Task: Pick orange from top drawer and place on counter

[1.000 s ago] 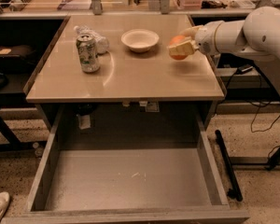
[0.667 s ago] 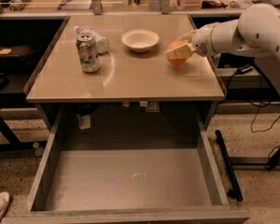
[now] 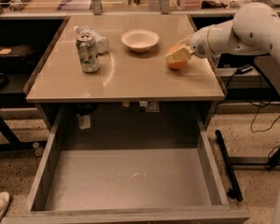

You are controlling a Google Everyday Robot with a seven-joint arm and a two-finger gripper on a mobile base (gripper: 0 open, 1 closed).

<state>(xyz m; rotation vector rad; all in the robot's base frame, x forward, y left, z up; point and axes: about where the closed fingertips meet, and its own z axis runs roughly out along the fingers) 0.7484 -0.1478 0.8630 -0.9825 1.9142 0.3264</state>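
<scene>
Your gripper (image 3: 176,58) hangs low over the counter (image 3: 130,76), near the edge on the arm's side, fingers opening round the orange (image 3: 177,66). The fruit looks at or almost at the surface. The bowl (image 3: 140,39) is near, the can (image 3: 88,53) further beyond it (fair spot to release). The top drawer (image 3: 130,178) gapes open below it.

A glossy beige desk (image 3: 126,80) is recorded in the upper frame. Noted on it: a can (image 3: 88,53) at left, crumpled plastic (image 3: 97,40) just behind, a white bowl (image 3: 140,39) upper centre, and an orange (image 3: 176,64) at right, with the pincer (image 3: 179,55) positioned against it.
</scene>
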